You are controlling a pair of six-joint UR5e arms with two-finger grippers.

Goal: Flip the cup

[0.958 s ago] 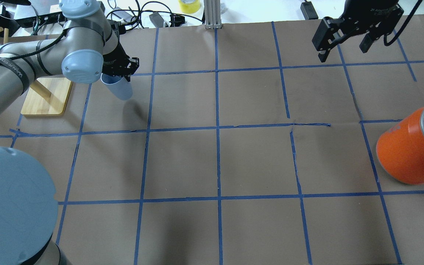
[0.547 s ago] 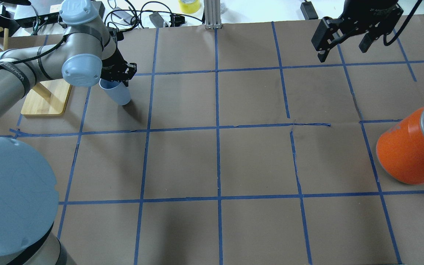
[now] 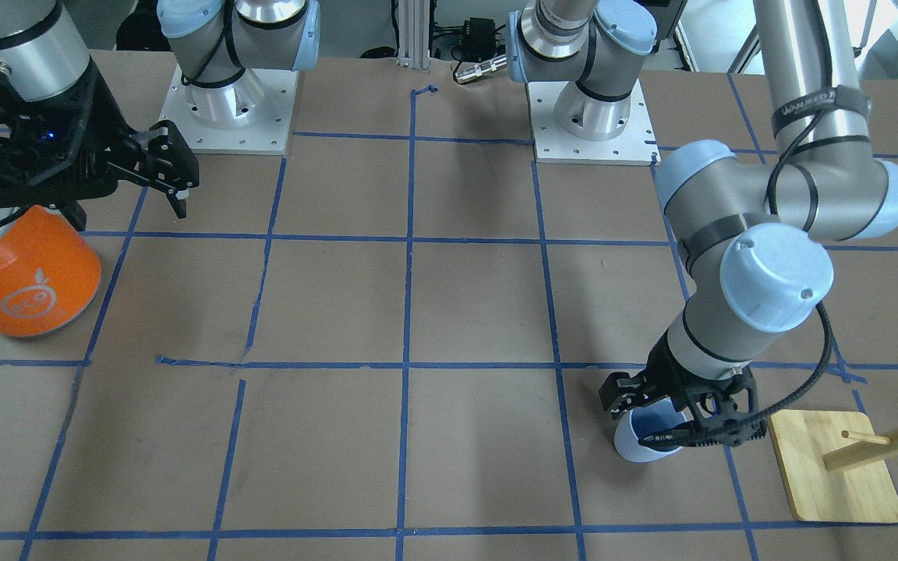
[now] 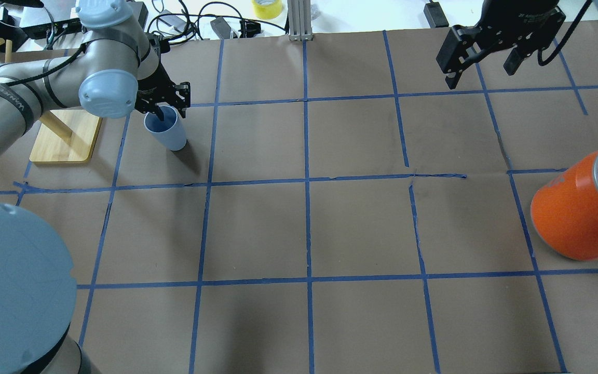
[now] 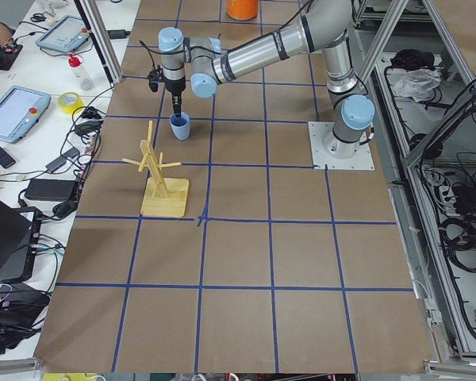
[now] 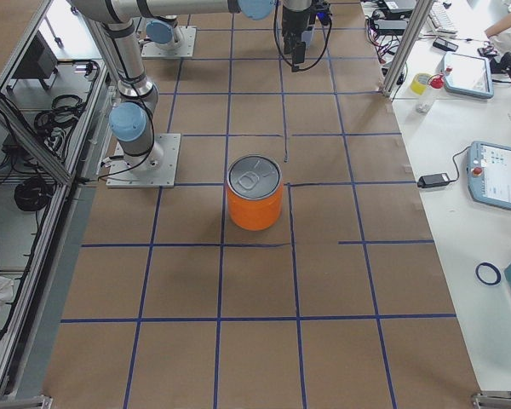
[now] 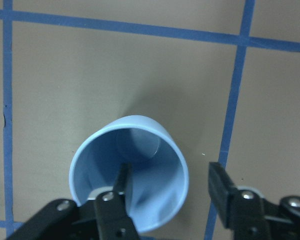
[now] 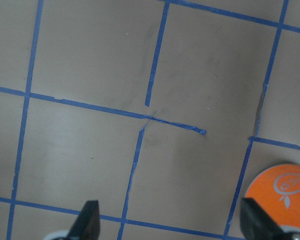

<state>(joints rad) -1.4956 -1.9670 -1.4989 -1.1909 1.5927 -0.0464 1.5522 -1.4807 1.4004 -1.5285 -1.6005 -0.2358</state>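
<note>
The pale blue cup (image 4: pixel 168 134) stands upright, mouth up, on the paper at the far left; it also shows in the front view (image 3: pixel 642 446) and the left side view (image 5: pixel 179 127). My left gripper (image 4: pixel 169 110) is open just above it. In the left wrist view one finger (image 7: pixel 121 187) hangs above the cup's mouth and the other finger (image 7: pixel 221 187) stands outside its wall, neither pressing it. My right gripper (image 4: pixel 482 72) is open and empty, high over the far right of the table, above the orange can in the front view (image 3: pixel 125 204).
A big orange can (image 4: pixel 574 218) with a silver lid stands at the right edge. A wooden peg stand (image 4: pixel 65 137) on a board sits just left of the cup. Cables and a tape roll (image 4: pixel 267 8) lie beyond the far edge.
The left gripper held the cup tilted above the paper; it lowered it, the cup now stands upright on the paper, and the fingers have opened off its wall. The right arm barely moved.
</note>
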